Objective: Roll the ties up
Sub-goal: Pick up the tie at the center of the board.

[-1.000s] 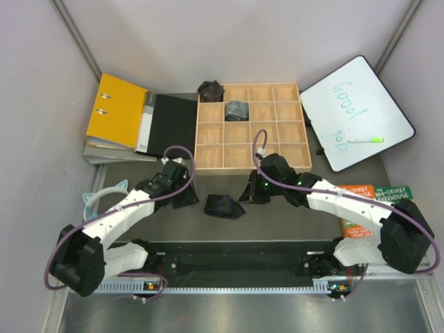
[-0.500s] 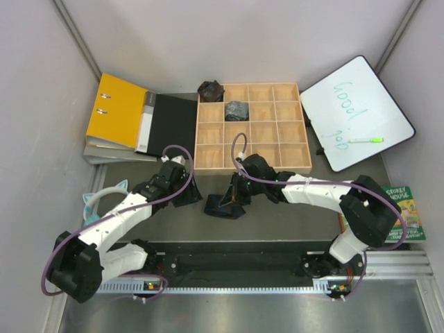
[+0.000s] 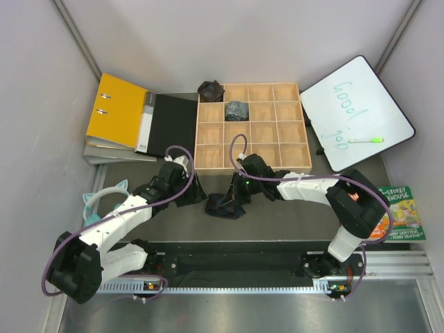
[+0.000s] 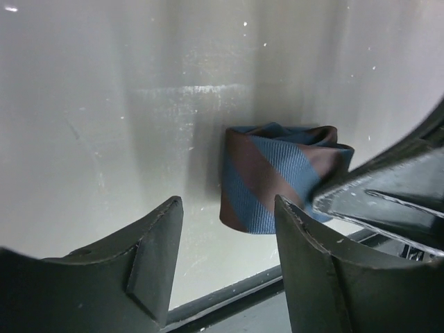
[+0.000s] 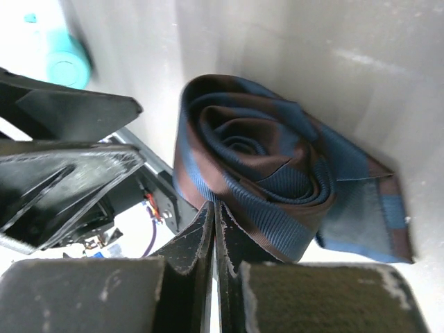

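Three ties are showing. One, the striped tie (image 3: 222,206), blue and brown, is lying rolled into a coil on the table (image 3: 291,216), just in front of the tray (image 3: 252,168) and between the two grippers. Its loose end is sticking out from the coil, flat on the table. The other two are sitting as small bundles in the tray. The brown tie (image 3: 210,90) is filling the far-left corner compartment and bulging over its rim. The grey tie (image 3: 236,110) is resting one row nearer and one column to the right. The tray is showing sixteen compartments, four by four, and fourteen are holding nothing.

The left gripper (image 4: 223,205) is hovering just left of the coil with its two fingers standing apart and nothing between them. The coil is lying beyond their tips, untouched.

The right gripper (image 5: 214,208) is reaching in from the other side with both fingers pressed together. Their joined tips are touching the coil's outer wrap. Whether any fabric is being nipped between them cannot be told.

At the far left, one yellow binder (image 3: 116,109) and one black folder (image 3: 171,125) are lying side by side on a grey one. One whiteboard (image 3: 357,104) carrying one green pen (image 3: 365,139) is leaning at the far right. Two books are lying near the right arm and one teal headband (image 3: 103,200) near the left.
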Robot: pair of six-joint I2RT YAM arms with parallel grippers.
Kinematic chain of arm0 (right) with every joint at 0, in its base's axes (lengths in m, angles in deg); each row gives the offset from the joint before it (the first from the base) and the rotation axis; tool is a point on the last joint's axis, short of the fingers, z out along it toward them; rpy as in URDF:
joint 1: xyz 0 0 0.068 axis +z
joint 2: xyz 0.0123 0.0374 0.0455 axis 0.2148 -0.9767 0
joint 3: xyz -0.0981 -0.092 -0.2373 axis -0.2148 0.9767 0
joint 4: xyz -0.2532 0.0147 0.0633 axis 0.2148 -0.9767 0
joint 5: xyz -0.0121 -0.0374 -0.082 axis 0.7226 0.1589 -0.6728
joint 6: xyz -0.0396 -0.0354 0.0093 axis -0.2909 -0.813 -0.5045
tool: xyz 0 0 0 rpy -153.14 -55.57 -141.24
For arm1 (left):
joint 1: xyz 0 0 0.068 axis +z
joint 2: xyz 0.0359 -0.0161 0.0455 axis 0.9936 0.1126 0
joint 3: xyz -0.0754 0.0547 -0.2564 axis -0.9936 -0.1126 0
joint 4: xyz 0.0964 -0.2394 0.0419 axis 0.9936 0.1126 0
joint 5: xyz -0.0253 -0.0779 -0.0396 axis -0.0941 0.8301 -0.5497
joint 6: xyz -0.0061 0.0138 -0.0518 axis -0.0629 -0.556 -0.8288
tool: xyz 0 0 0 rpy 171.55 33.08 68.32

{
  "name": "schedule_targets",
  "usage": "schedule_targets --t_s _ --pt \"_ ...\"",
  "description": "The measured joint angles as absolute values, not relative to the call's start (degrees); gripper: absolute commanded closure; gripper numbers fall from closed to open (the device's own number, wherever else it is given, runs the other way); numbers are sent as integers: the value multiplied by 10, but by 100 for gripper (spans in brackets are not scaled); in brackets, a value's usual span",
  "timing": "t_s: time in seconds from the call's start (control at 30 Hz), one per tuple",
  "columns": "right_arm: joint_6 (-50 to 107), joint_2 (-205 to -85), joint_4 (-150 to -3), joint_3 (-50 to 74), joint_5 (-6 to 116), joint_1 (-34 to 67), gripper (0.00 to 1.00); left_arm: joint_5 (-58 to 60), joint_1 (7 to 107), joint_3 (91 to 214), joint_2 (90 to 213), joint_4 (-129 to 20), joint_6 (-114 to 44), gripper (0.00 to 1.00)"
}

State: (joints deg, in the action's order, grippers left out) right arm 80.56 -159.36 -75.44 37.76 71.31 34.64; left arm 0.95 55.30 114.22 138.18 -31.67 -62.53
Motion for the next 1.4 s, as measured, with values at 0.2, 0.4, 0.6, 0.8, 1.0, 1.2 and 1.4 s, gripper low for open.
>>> schedule_targets --t_s 0.2,0.4,0.6,0.8,1.0,1.2,1.4 --pt "801 -1611 -750 386 715 343 100 36 553 1124 1379 -345 -623 37" --pt "801 -1611 -738 399 720 336 100 72 553 1113 1375 -382 -620 29" --pt "801 -1611 -721 412 726 331 100 107 553 1098 1396 -423 -616 25" --pt "801 -1611 -704 424 731 327 100 135 553 1076 1430 -461 -613 25" --pt "801 -1611 -690 431 735 327 100 164 553 1063 1463 -510 -613 27" --pt "801 -1613 -668 443 742 323 100 184 553 1040 1487 -564 -623 31" --pt "802 -1620 -646 451 756 317 100 203 553 1032 1515 -621 -641 34"
